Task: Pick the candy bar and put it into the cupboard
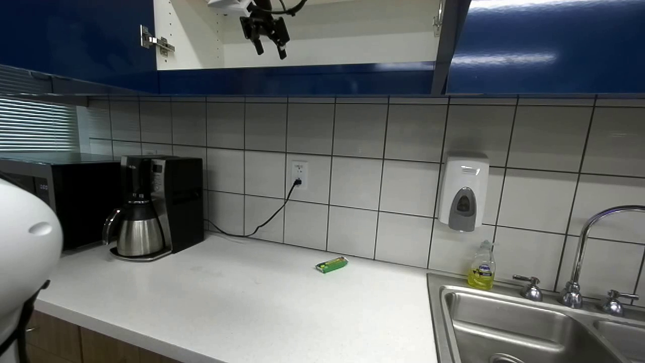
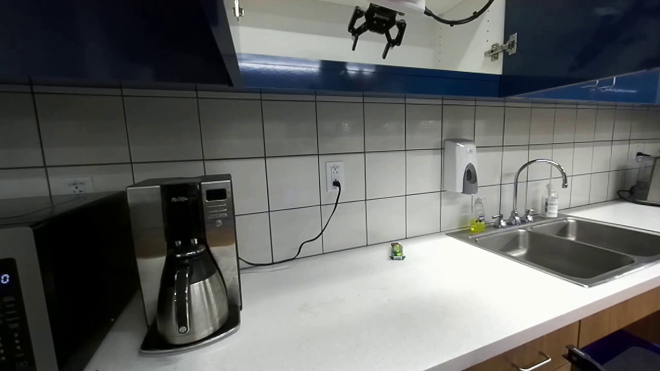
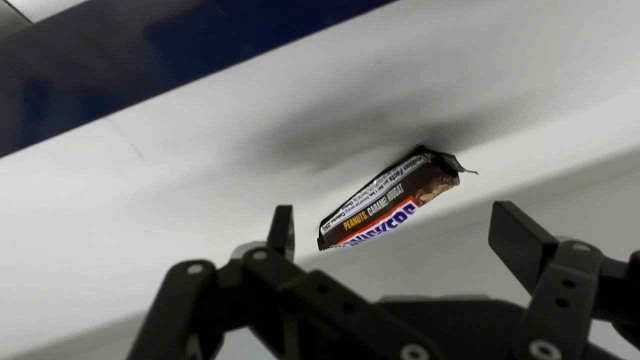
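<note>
The candy bar [image 3: 390,205], dark brown with a red-edged label, lies on the pale bottom of the cupboard [image 3: 150,210] in the wrist view. It is hidden in both exterior views, where the cupboard [image 1: 342,43] [image 2: 304,31] stands open with glossy dark blue doors and a whitish interior. My gripper [image 3: 400,230] is open and empty. Its fingers are spread wide, with the candy bar beyond the fingertips and touching neither. In both exterior views the gripper [image 1: 271,54] [image 2: 369,53] points down in the cupboard opening, above its blue front edge.
A blue front edge [image 1: 297,79] runs along the cupboard's bottom. Open doors [image 1: 75,45] [image 2: 577,41] flank the opening. Below, the white counter [image 1: 242,312] holds a green pack [image 1: 331,264], a coffee maker [image 1: 184,201] and a microwave [image 1: 85,201]. A sink [image 1: 504,317] stands beside it.
</note>
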`<act>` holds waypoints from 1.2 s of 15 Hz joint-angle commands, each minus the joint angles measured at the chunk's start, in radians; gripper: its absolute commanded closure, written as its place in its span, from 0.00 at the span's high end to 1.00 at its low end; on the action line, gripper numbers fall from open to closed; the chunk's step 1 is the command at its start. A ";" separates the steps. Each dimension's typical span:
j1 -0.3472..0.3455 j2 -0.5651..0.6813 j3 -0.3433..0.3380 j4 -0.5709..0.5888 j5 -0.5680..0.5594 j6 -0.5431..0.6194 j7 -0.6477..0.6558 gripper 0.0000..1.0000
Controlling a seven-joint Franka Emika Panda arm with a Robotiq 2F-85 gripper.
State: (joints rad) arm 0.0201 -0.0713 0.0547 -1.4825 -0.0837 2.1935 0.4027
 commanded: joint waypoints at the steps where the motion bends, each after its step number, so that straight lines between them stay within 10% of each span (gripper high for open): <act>1: 0.004 -0.130 0.001 -0.173 -0.018 0.071 -0.038 1.00; 18: 0.031 -0.509 0.009 -0.631 0.119 0.041 -0.142 1.00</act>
State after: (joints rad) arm 0.0356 -0.5188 0.0713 -2.0401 -0.0271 2.2800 0.3035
